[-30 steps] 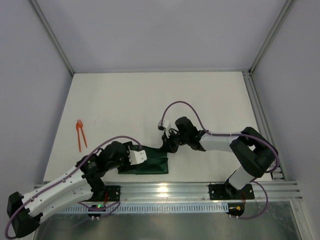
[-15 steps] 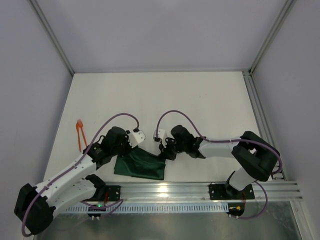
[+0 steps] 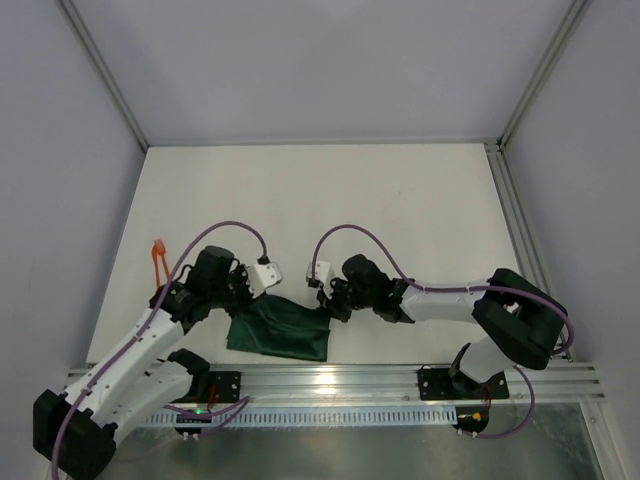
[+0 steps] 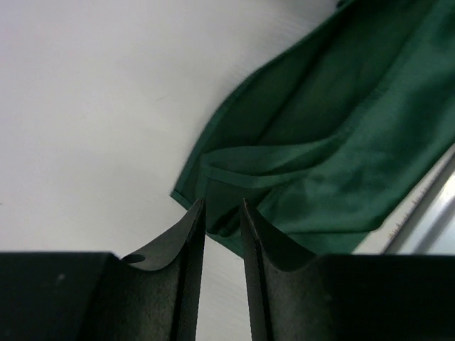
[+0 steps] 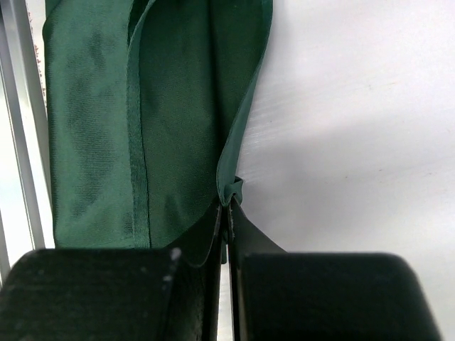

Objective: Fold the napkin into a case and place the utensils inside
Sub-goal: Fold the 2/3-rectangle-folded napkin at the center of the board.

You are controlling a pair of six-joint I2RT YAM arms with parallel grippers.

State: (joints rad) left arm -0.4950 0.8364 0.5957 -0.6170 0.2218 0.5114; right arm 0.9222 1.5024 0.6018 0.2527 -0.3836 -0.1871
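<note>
The dark green napkin (image 3: 280,332) lies folded in a rumpled oblong near the table's front edge, between the two arms. It fills about half of the left wrist view (image 4: 334,142) and of the right wrist view (image 5: 170,106). My right gripper (image 3: 328,308) (image 5: 229,202) is shut on a pinched fold of the napkin's right edge. My left gripper (image 3: 243,300) (image 4: 222,206) is at the napkin's far left corner, its jaws a narrow gap apart with white table showing between them. The orange utensils (image 3: 158,260) lie at the far left of the table, partly hidden behind the left arm's cable.
An aluminium rail (image 3: 400,380) runs along the front edge just below the napkin; it also shows in the right wrist view (image 5: 21,142) and the left wrist view (image 4: 426,206). Enclosure walls and a side rail (image 3: 520,240) bound the table.
My left gripper has moved only a little, staying near the napkin's left corner. My right gripper has stayed almost in place at the napkin's edge. The napkin now lies looser and more rumpled.
</note>
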